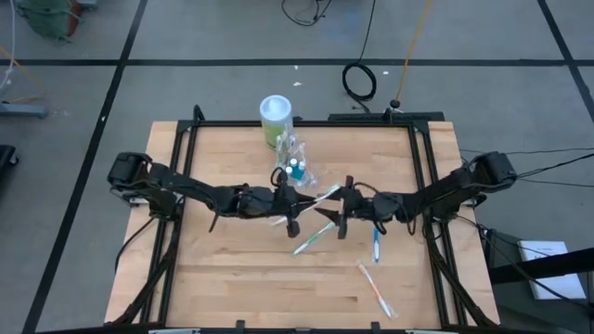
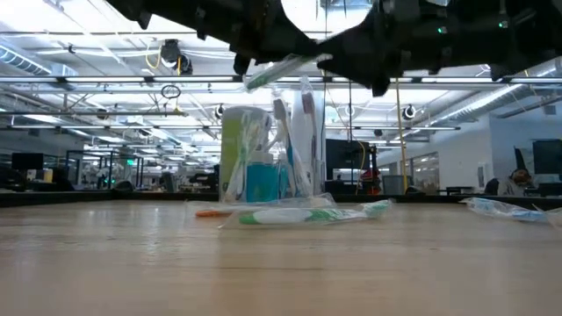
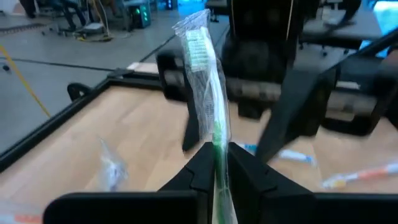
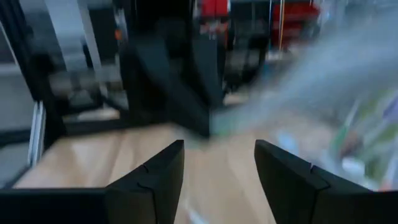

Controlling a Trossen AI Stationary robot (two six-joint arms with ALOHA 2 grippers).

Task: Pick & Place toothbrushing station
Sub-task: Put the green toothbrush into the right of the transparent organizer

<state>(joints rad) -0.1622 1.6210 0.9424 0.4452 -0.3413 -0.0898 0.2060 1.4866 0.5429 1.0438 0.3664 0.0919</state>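
Toothbrushing station [image 1: 295,167] sitting upright near table back edge, beside green canister [image 1: 276,118]. L gripper [image 1: 291,215] pinching wrapped green toothbrush [image 3: 208,93] mid-table; R gripper [image 1: 341,215] hovering opposite w/ jaws apart, holding nothing

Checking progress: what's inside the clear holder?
The clear holder holds upright wrapped toothbrushes and something blue low down. What lies at its bottom cannot be seen; the green canister stands behind.

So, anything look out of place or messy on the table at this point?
Yes. Wrapped toothbrushes lie scattered flat on the table: one green, one blue, one near the front edge, instead of standing in the clear holder. The left gripper holds another wrapped toothbrush aloft.
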